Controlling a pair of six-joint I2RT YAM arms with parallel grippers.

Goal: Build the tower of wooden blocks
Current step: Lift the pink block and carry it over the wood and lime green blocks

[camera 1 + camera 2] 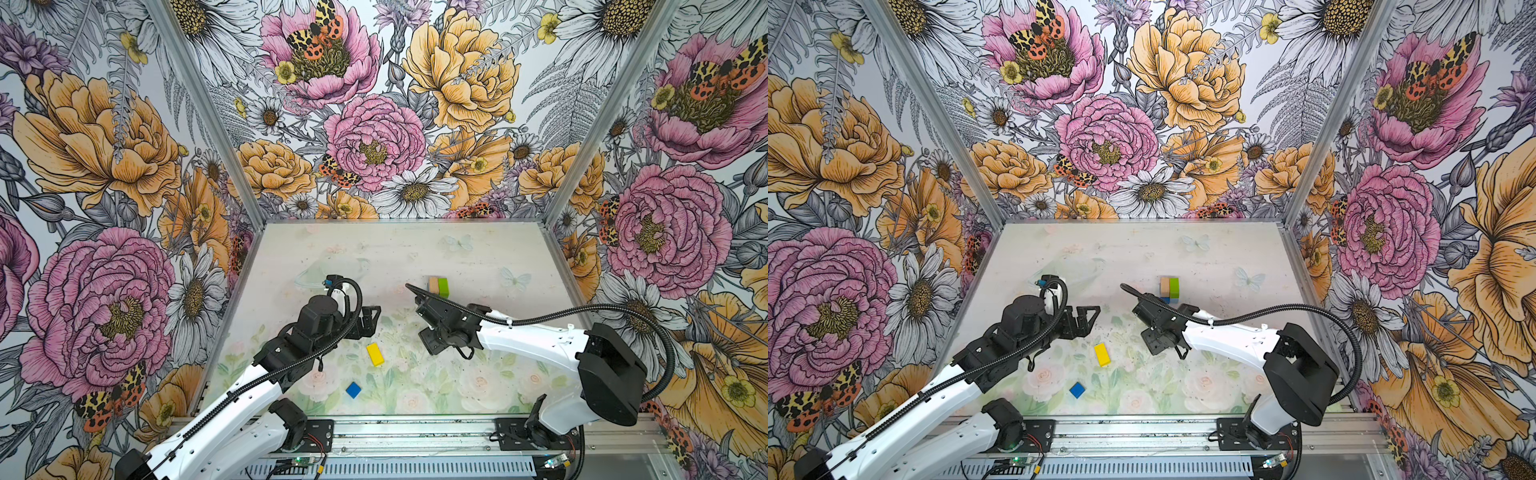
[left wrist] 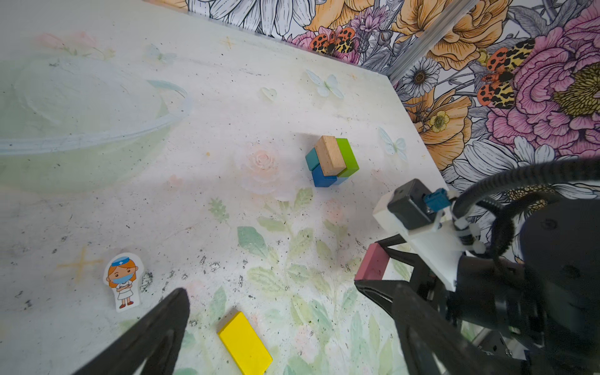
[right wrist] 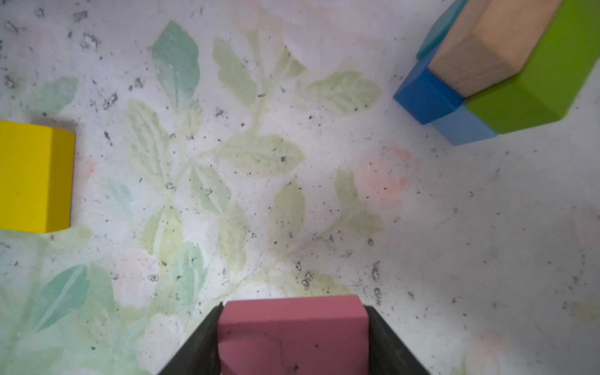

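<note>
We're on the pink brick [image 2: 373, 263] step: our right gripper [image 3: 293, 308] has it clamped, held short of the tower [image 1: 439, 287], which stands back-right on the table [image 1: 478, 249] with the tan brick [image 2: 329, 155] and green brick [image 2: 348, 157] as layer 2. Our left gripper [image 2: 271, 290] hangs wide open, empty. Next, we reckon: lift over, square up, lower gently. No readable writing anywhere.

I've got both top views high, looking down on the table [image 1: 457, 249]; wrist cameras close in, both catching the block tower [image 2: 331, 160].
</note>
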